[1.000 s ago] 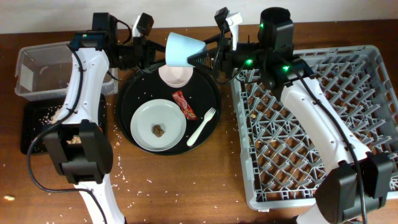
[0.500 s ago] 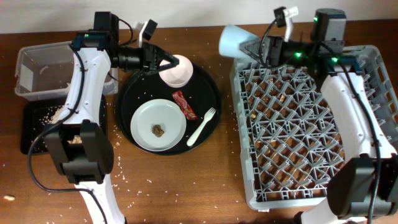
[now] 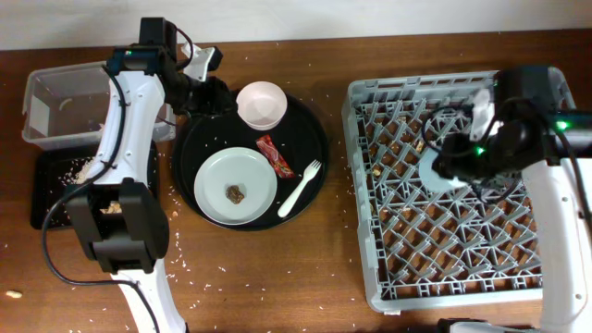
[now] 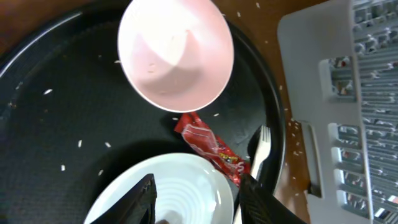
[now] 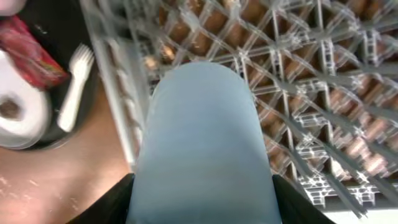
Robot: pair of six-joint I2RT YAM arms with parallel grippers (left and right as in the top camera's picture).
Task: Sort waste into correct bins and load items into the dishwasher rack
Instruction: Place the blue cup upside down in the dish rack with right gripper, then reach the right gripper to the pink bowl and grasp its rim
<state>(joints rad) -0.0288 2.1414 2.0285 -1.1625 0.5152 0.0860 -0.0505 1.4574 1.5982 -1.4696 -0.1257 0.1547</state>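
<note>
The cup hides most of our right gripper. Only 2 finger edges show, cut off at the frame's bottom, clamped on it above the rack, at 10 o'clock from its centre. Our left gripper hangs spread wide and empty over the tray, at 9 o'clock from the bowl.

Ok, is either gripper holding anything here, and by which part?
Right gripper clamps the light blue cup across its side walls, over the rack. Left gripper is open, holding nothing.
</note>
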